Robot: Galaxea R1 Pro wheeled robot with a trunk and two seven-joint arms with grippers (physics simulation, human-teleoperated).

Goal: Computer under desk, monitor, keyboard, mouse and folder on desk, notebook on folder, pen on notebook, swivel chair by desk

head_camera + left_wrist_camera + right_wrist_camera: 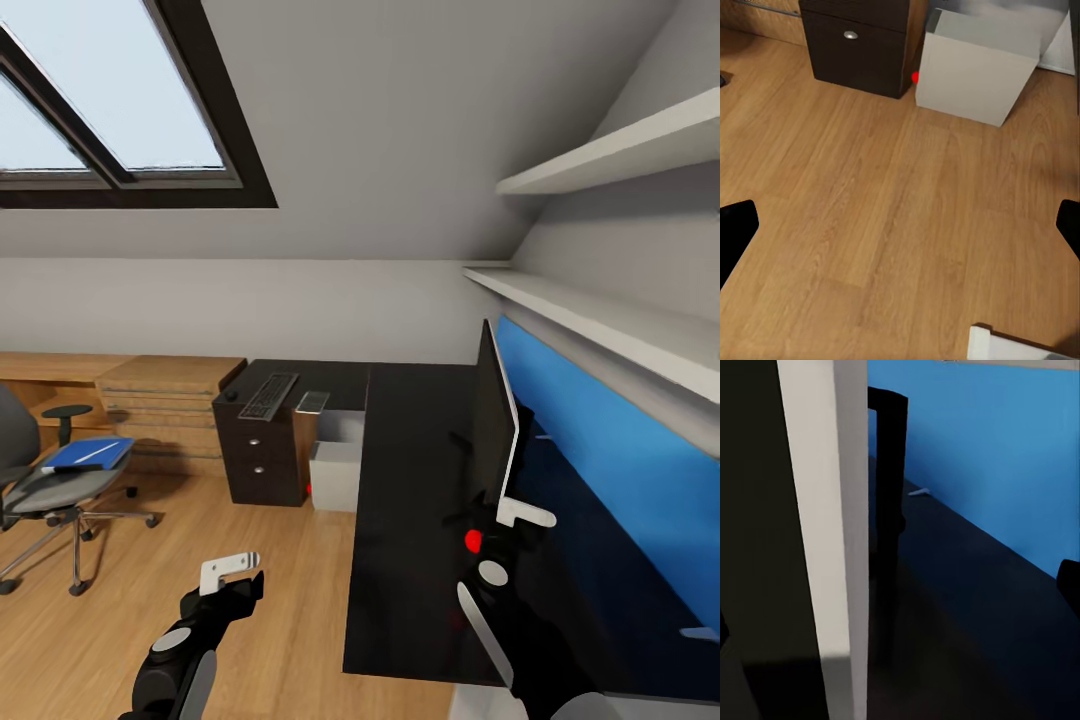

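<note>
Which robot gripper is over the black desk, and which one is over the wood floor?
The right gripper is over the black desk, beside the monitor. The left gripper hangs over the wood floor.

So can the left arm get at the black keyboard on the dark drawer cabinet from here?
Probably not yet: the left gripper hangs low over the wooden floor, and the black keyboard lies well beyond it on the dark drawer cabinet.
</note>
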